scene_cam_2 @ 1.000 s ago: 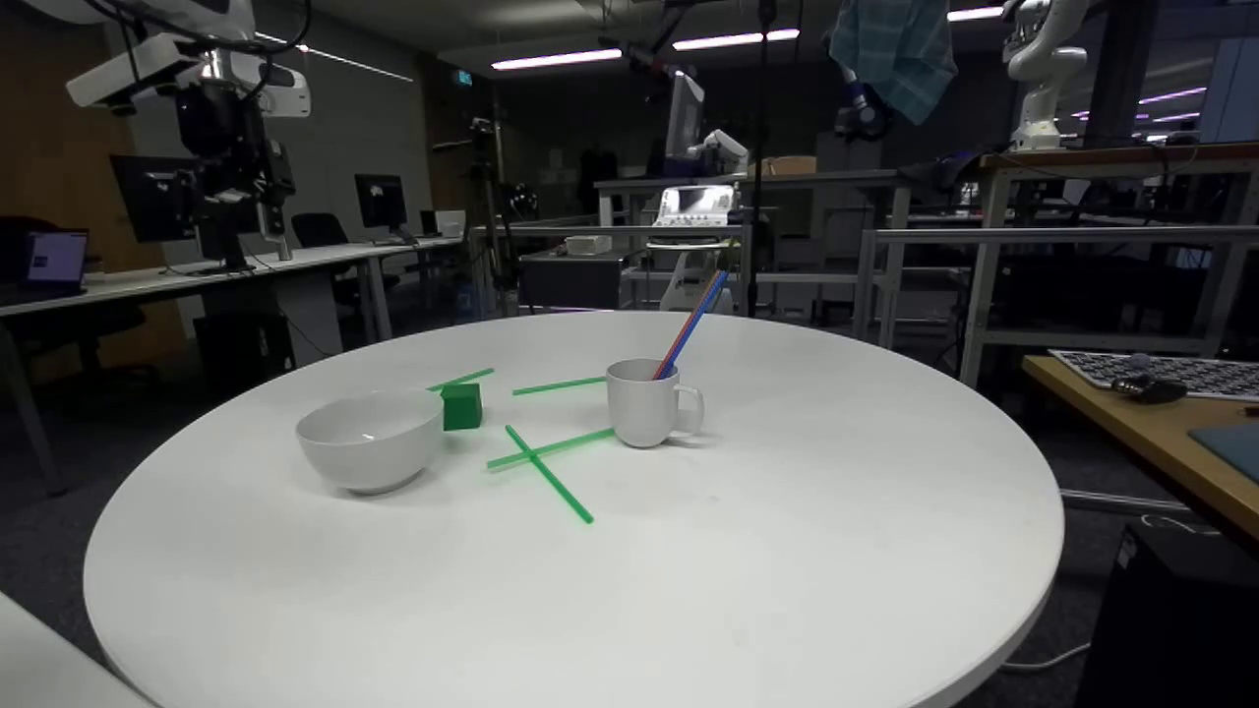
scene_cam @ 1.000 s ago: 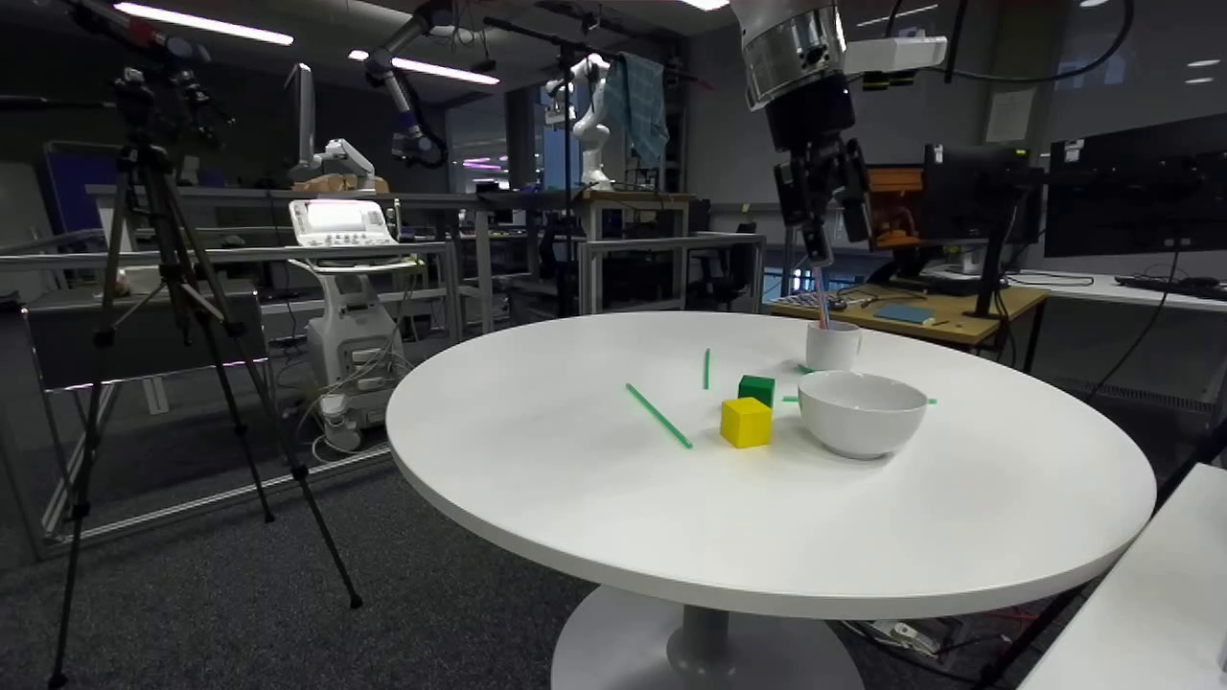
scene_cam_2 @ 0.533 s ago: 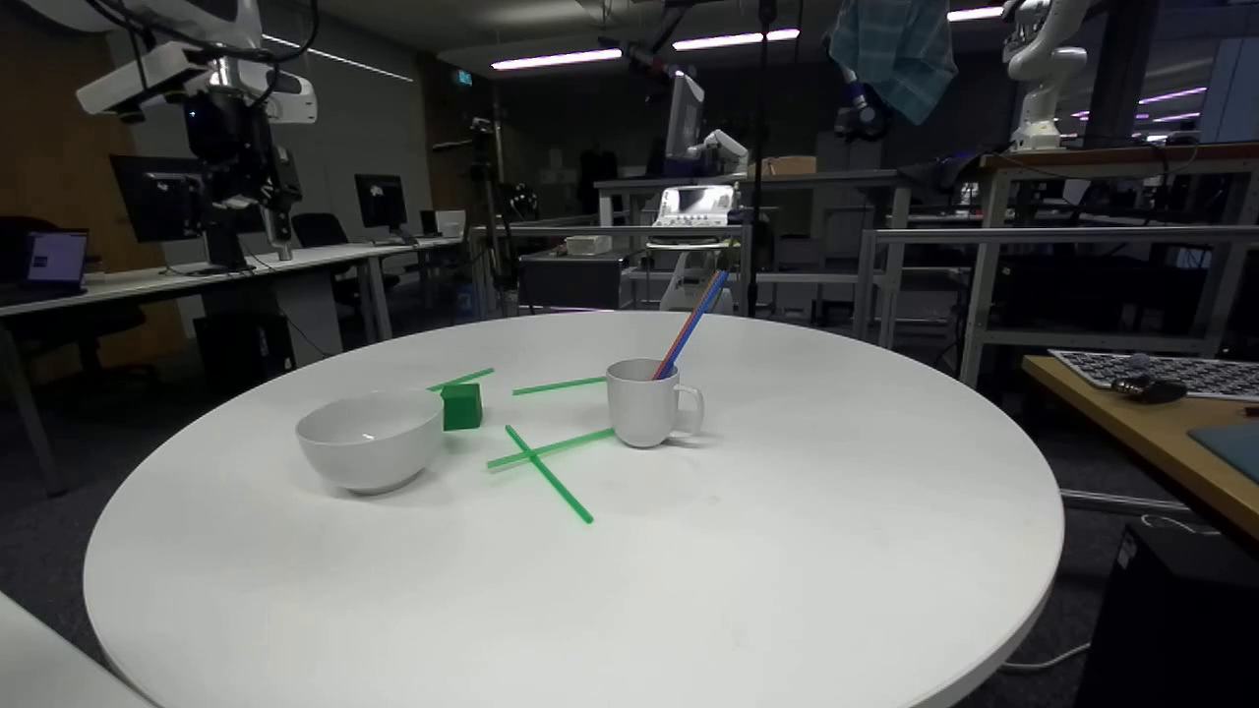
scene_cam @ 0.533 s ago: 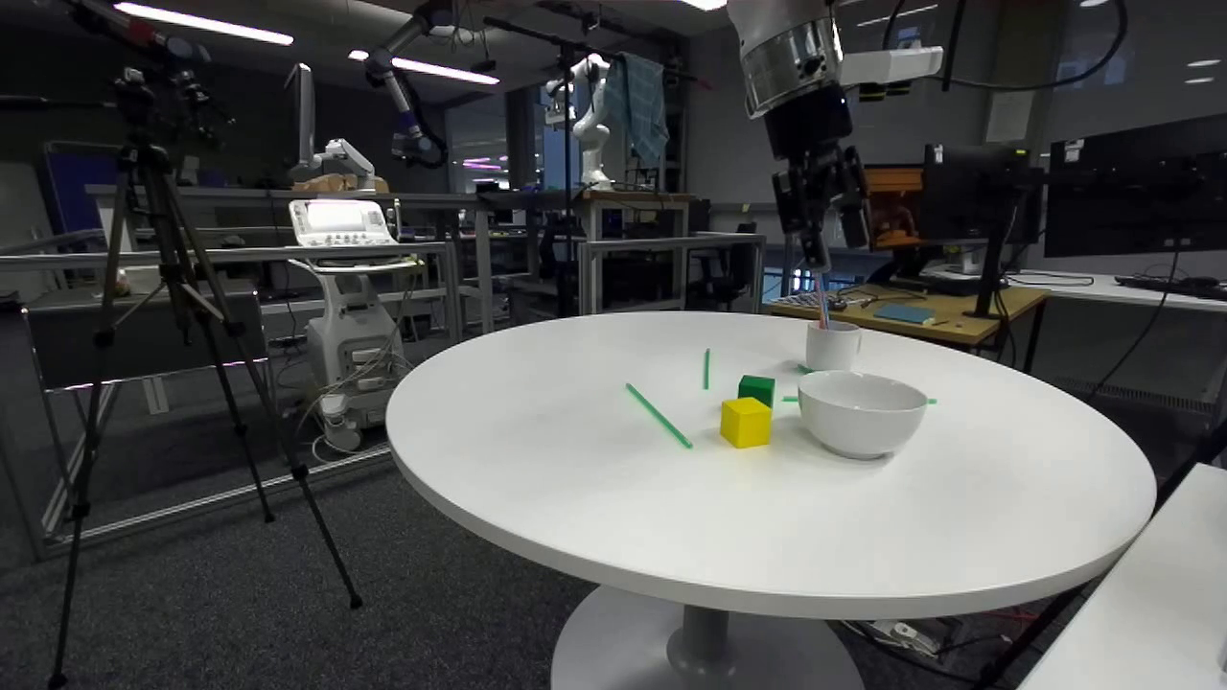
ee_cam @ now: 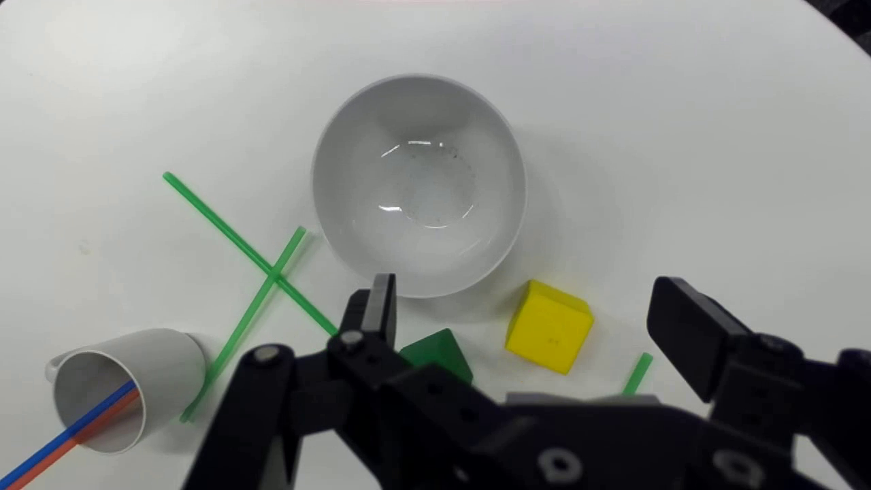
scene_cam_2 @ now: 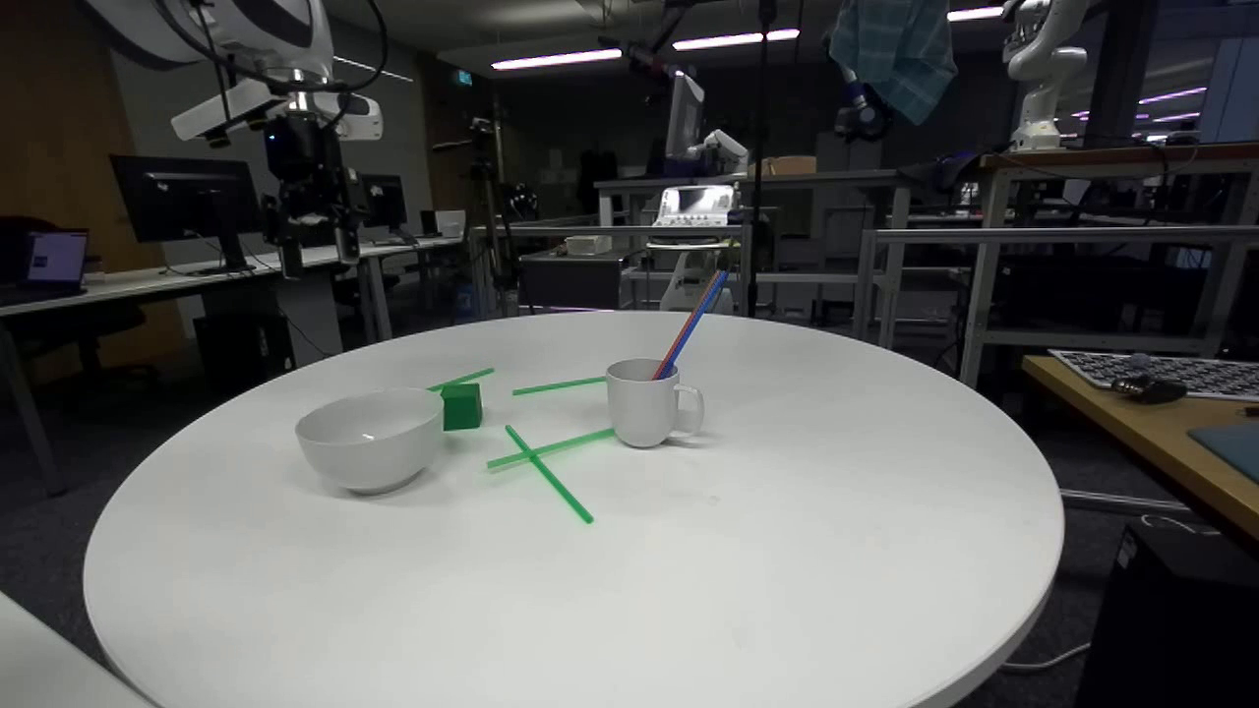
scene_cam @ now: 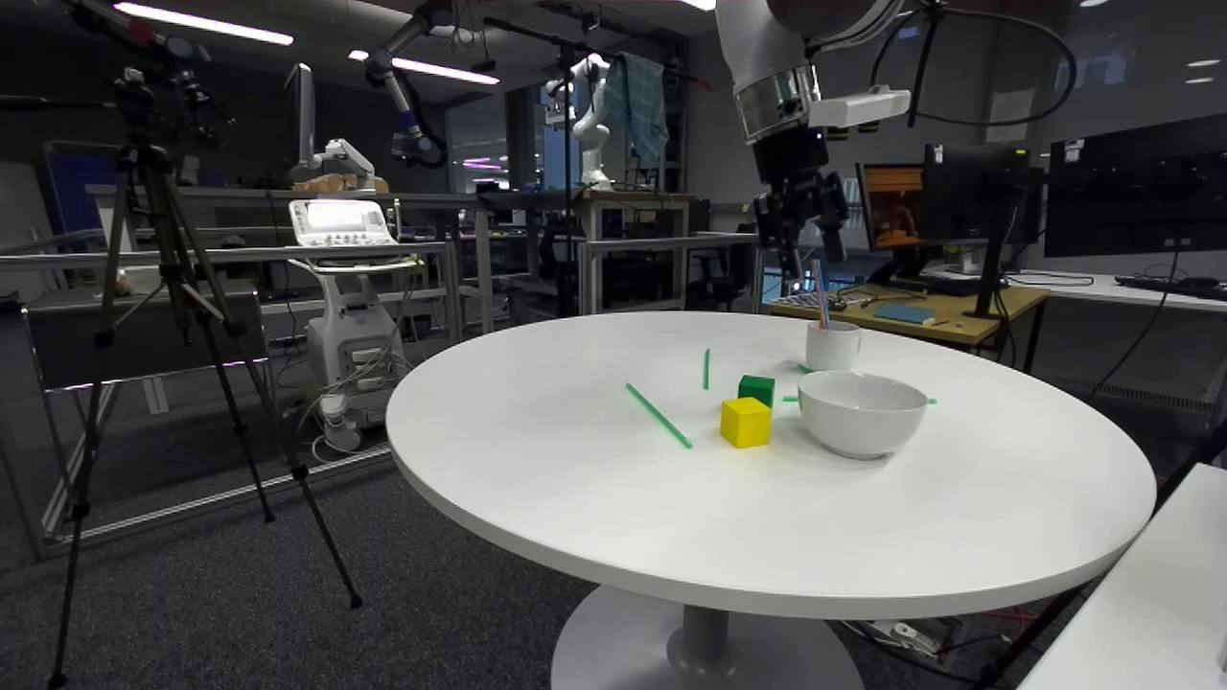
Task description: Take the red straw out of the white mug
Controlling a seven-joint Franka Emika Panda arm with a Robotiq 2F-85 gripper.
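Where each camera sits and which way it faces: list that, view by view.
Exterior view: beside the round table, above its top, facing across it; white console cart at left, arm and end effector at upper right.
Exterior view: near the table, facing across past the white mug and bowl; arm and end effector at upper left.
Wrist view: carried by the arm, looking down at white mug, red straw, bowl and yellow block; open end effector across the bottom.
Both exterior views share table, white mug, bowl, green block, cart and arm.

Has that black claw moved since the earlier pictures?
Yes. In an exterior view, the gripper has shifted rightward in the picture, judged against the white mug, which sits where it did.
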